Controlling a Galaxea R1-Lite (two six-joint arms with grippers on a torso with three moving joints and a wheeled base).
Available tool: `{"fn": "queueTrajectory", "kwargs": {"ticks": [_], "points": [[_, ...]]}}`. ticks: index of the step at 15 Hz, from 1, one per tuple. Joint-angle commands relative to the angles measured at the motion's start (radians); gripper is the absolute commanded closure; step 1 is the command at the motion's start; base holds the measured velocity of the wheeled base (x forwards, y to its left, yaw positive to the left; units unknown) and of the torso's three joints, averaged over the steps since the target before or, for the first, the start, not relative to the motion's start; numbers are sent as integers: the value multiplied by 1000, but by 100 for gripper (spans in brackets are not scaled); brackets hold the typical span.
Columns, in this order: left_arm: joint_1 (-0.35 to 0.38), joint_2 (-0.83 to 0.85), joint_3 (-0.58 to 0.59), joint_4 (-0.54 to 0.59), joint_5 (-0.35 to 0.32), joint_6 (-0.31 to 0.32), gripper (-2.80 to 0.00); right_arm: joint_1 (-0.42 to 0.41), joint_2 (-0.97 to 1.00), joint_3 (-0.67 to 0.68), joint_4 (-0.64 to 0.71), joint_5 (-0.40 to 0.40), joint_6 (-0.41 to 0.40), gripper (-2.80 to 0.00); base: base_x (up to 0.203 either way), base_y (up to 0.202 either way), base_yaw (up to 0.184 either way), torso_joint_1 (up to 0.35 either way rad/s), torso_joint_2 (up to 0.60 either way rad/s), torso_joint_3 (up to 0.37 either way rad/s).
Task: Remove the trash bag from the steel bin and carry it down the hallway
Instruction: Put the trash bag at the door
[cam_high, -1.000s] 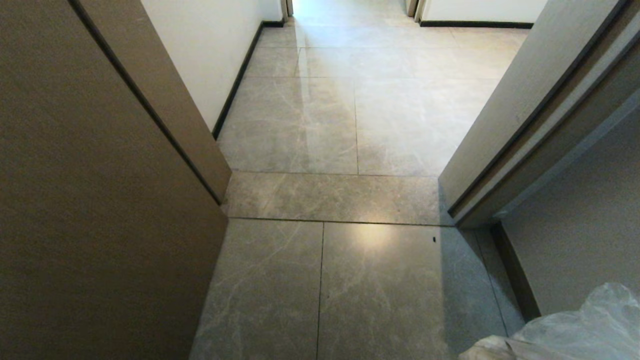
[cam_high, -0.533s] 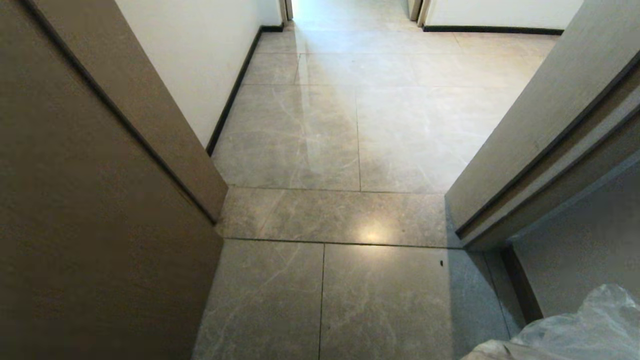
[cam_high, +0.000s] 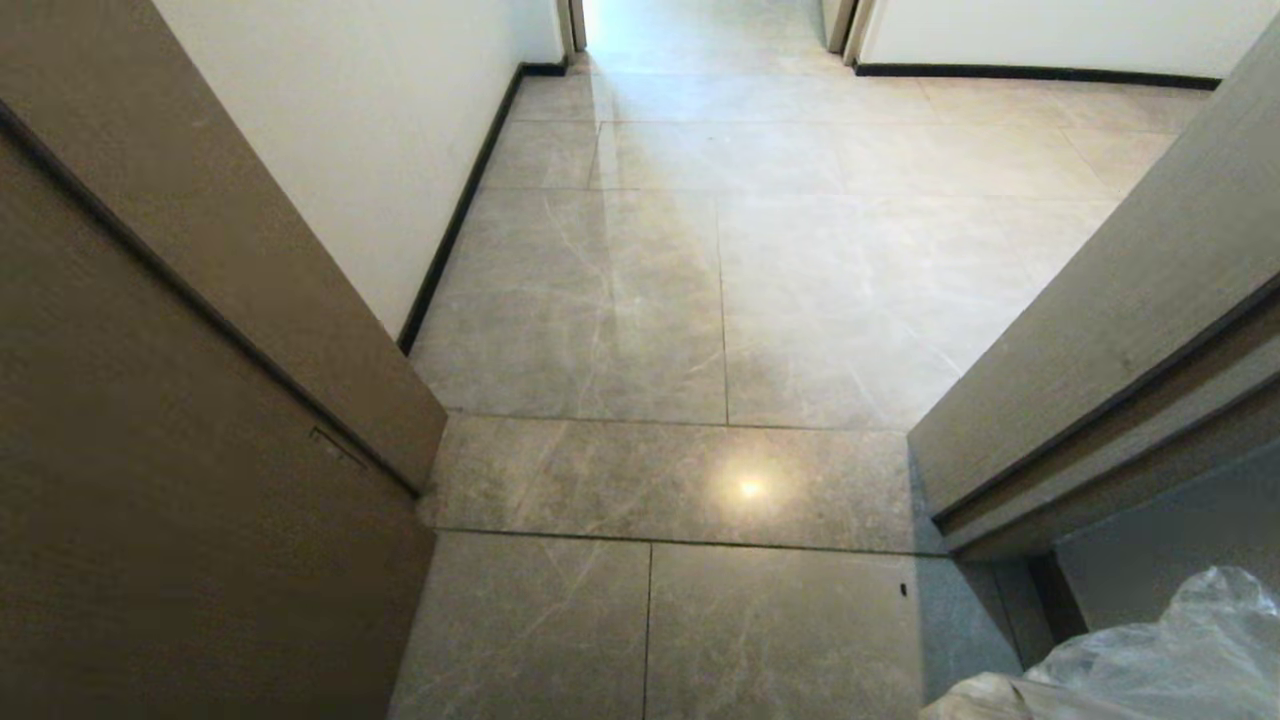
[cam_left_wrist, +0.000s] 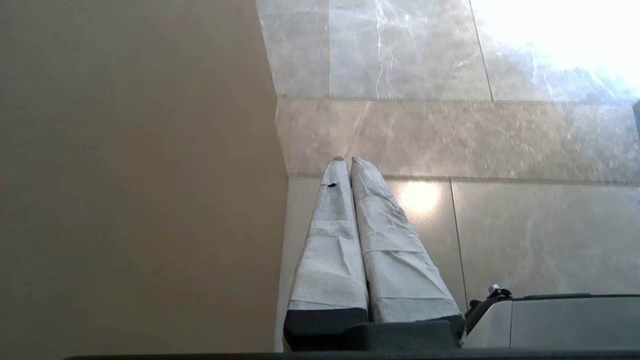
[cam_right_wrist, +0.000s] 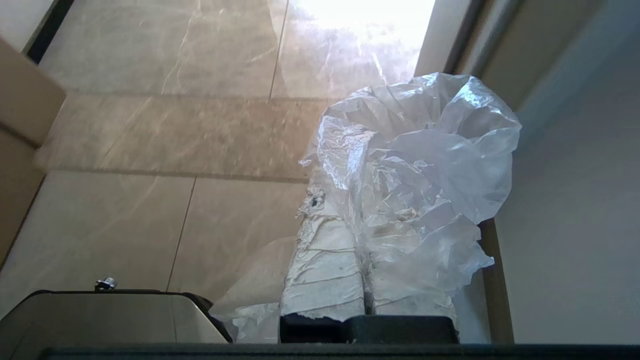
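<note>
Already out of bin | right gripper (cam_right_wrist: 345, 210) clamped on trash bag (cam_right_wrist: 415, 165) | left gripper (cam_left_wrist: 350, 162) closed, empty | doorway reached, hallway (cam_high: 720, 250) carry left

Crinkly clear trash bag (cam_right_wrist: 420, 165) bunched upright over glossy grey hallway (cam_high: 720, 300) tiles.

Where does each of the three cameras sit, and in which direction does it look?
Head view: high on the robot, looking forward and down through a doorway into the hallway; only the trash bag shows, no arm.
Left wrist view: behind the left tool, shut and empty, facing the floor tiles.
Right wrist view: behind the right tool, shut on the trash bag.
Shared: head and right wrist views both show the bag.
</note>
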Motion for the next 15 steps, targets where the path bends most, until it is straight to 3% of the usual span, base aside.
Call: {"fn": "queueTrajectory", "kwargs": {"ticks": [1, 15], "points": [[0, 0, 0, 0, 0, 0, 0, 0, 1, 2, -1, 1, 0, 0, 193, 0, 1, 2, 2, -1], [0, 0, -1, 0, 0, 0, 0, 0, 1, 2, -1, 1, 0, 0, 192, 0, 0, 3, 1, 3]]}}
